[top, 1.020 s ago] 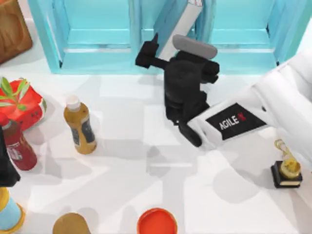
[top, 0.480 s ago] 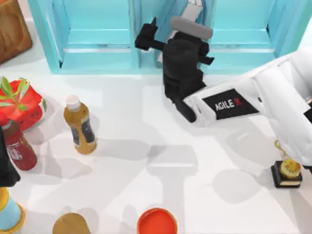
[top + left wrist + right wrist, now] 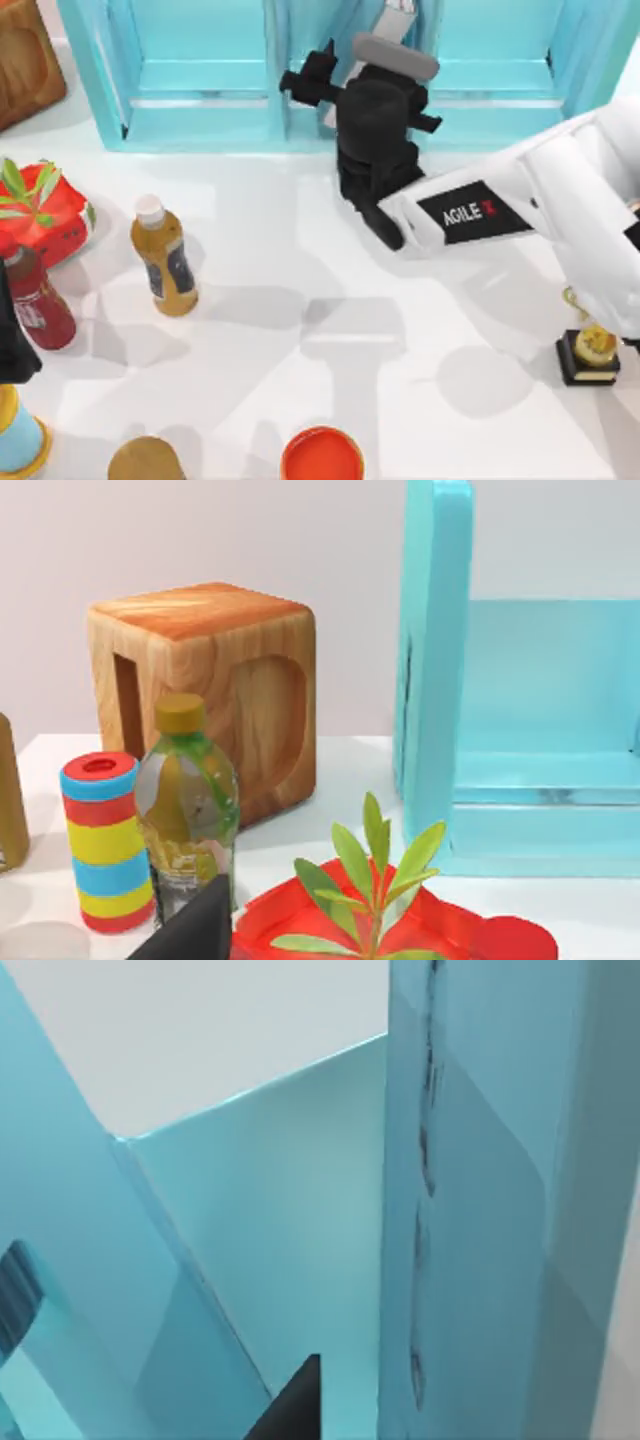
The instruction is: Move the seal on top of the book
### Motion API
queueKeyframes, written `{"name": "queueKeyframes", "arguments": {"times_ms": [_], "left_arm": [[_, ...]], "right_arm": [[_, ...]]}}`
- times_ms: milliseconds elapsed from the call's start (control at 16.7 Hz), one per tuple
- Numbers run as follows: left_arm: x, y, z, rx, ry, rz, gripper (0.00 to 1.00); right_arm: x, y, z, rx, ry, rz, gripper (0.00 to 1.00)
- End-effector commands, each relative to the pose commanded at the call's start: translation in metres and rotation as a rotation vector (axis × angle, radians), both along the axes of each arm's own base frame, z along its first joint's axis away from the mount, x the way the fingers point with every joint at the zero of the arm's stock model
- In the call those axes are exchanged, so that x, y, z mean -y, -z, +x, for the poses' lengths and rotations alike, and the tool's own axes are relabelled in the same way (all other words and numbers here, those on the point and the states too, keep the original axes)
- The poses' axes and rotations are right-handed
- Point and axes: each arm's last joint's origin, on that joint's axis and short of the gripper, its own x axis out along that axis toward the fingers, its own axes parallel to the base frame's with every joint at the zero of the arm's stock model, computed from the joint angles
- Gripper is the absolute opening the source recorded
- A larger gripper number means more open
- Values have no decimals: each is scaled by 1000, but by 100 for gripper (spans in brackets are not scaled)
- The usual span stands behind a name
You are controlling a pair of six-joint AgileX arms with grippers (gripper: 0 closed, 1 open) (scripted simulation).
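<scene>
1. White tabletop (image 3: 300, 330), with a turquoise shelf unit (image 3: 200, 70) running along the far edge.
2. The right arm (image 3: 520, 200) stretches in from the right, its "AGILEX" panel facing up. Its wrist is at the shelf front.
3. The right gripper (image 3: 312, 78) sits at the upright divider left of the shelf's middle. Open or closed? I cannot tell from above.
4. The right wrist view is up close on turquoise shelf panels (image 3: 470, 1200). A dark tip pokes in at the edge.
5. The book (image 3: 393, 20) leans tilted inside the shelf, just behind the right wrist, white page edges showing.
6. The left gripper (image 3: 12, 345) is parked at the near-left edge. Its claw state I cannot tell either.
7. On the left side stand an amber bottle with a white cap (image 3: 165, 255), a red bottle (image 3: 35, 300) and a red dish with green leaves (image 3: 45, 205).
8. A wooden cube (image 3: 25, 55) is at far left.
9. A gold trophy on a black base (image 3: 590, 350) stands near right, and an orange-red round lid (image 3: 322, 455) sits at the near edge.
</scene>
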Motion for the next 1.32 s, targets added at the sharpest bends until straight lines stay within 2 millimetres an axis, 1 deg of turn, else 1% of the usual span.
{"name": "queueKeyframes", "arguments": {"times_ms": [420,480,900,1020,1080,1200,1320], "left_arm": [[0,0,0,0,0,0,100],[0,0,0,0,0,0,100],[0,0,0,0,0,0,100],[0,0,0,0,0,0,100],[0,0,0,0,0,0,100],[0,0,0,0,0,0,100],[0,0,0,0,0,0,100]], "right_arm": [[0,0,0,0,0,0,2],[0,0,0,0,0,0,0],[0,0,0,0,0,0,0],[-3,-1,-2,1,-6,2,0],[-5,-4,-4,1,-7,2,0],[-11,-20,-15,-2,-7,0,0],[-18,-48,-33,-4,-5,-4,0]]}}
